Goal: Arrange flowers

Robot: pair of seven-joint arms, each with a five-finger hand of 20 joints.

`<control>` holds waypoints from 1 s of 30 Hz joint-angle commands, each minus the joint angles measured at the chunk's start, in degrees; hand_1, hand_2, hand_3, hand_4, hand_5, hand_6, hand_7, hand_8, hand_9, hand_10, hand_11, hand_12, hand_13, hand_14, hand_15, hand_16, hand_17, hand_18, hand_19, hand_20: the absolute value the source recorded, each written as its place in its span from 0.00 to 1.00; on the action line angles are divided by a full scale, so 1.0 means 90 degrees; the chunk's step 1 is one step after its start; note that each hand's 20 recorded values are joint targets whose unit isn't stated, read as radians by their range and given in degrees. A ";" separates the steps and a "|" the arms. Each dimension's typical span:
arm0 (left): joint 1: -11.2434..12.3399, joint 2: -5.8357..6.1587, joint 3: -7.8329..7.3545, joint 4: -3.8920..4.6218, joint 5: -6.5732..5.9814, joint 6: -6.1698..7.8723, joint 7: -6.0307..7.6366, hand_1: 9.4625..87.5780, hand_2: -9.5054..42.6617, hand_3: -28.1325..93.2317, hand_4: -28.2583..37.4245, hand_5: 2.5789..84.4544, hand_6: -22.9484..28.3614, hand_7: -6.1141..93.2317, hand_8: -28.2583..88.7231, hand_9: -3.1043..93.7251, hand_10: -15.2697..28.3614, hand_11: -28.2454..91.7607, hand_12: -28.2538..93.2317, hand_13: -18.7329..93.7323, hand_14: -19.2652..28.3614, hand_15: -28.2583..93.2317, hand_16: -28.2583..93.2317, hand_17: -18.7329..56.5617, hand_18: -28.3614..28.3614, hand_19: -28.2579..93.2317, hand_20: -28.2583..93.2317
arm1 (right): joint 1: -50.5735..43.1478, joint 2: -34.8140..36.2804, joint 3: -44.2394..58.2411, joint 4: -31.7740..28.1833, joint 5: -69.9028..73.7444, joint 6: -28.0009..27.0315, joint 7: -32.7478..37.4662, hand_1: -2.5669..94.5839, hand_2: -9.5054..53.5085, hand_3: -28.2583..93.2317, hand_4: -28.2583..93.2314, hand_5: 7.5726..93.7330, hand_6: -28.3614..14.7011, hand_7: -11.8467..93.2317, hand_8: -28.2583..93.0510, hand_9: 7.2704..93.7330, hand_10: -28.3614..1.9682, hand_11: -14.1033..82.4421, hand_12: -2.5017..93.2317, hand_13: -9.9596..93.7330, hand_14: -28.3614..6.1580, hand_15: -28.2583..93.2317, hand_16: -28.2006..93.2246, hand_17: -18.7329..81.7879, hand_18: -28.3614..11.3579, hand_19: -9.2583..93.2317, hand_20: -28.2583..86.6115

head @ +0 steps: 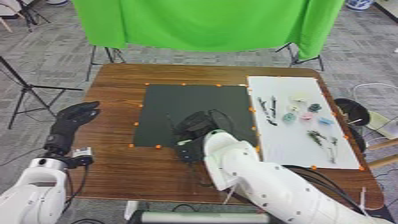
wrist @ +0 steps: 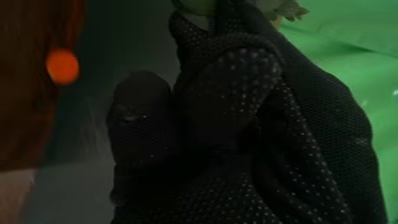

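Green cloth hangs beyond the brown table; we see flowers right of the mat, the left hand, fingers relaxed, left of it, the right hand over it, grip we cannot tell.

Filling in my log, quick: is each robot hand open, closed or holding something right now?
Left robot hand: open, empty.
Right robot hand: closed, pinching a pale green thing; can't tell what.
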 commanded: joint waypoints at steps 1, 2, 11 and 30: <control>-0.0039 0.0006 0.0088 0.0003 0.0045 -0.0067 -0.0020 0.30 0.00 0.79 0.12 0.54 0.48 0.26 0.16 0.51 0.62 0.42 0.34 0.47 0.69 0.36 0.24 0.34 0.68 0.30 0.38 | 0.0160 -0.0203 -0.0111 0.0207 0.0260 0.0478 -0.0006 0.68 0.00 0.71 0.23 0.76 0.53 0.57 0.27 1.00 0.54 0.35 0.46 1.00 0.77 0.66 0.36 0.98 0.65 0.82 0.59; -0.0072 0.0008 0.0121 0.0021 0.0034 -0.0049 -0.0022 0.30 0.00 0.79 0.12 0.54 0.48 0.26 0.16 0.51 0.62 0.42 0.34 0.47 0.69 0.36 0.24 0.34 0.68 0.30 0.38 | 0.0172 -0.0216 -0.0105 0.0243 0.0348 0.0522 -0.0030 0.69 0.00 0.71 0.23 0.76 0.53 0.57 0.27 1.00 0.54 0.35 0.46 1.00 0.77 0.66 0.36 0.98 0.65 0.81 0.59; -0.0312 0.0017 0.0406 0.0122 0.0038 -0.0125 -0.0021 0.30 0.00 0.79 0.12 0.54 0.48 0.26 0.16 0.51 0.62 0.42 0.34 0.47 0.69 0.36 0.24 0.34 0.68 0.30 0.38 | 0.0226 -0.0451 -0.0068 0.0550 0.0532 0.0880 -0.0061 0.69 0.00 0.71 0.22 0.75 0.54 0.59 0.25 1.00 0.51 0.33 0.42 1.00 0.75 0.64 0.35 0.97 0.63 0.81 0.56; -0.0849 -0.0057 0.0943 0.0361 0.0008 -0.0212 0.0025 0.30 0.00 0.79 0.12 0.54 0.48 0.26 0.16 0.51 0.62 0.42 0.34 0.48 0.69 0.37 0.24 0.34 0.68 0.30 0.38 | 0.0314 -0.0620 -0.0163 0.0753 0.1159 0.1164 -0.0571 0.69 0.00 0.70 0.22 0.74 0.54 0.60 0.24 1.00 0.51 0.32 0.41 1.00 0.73 0.62 0.35 0.96 0.62 0.81 0.52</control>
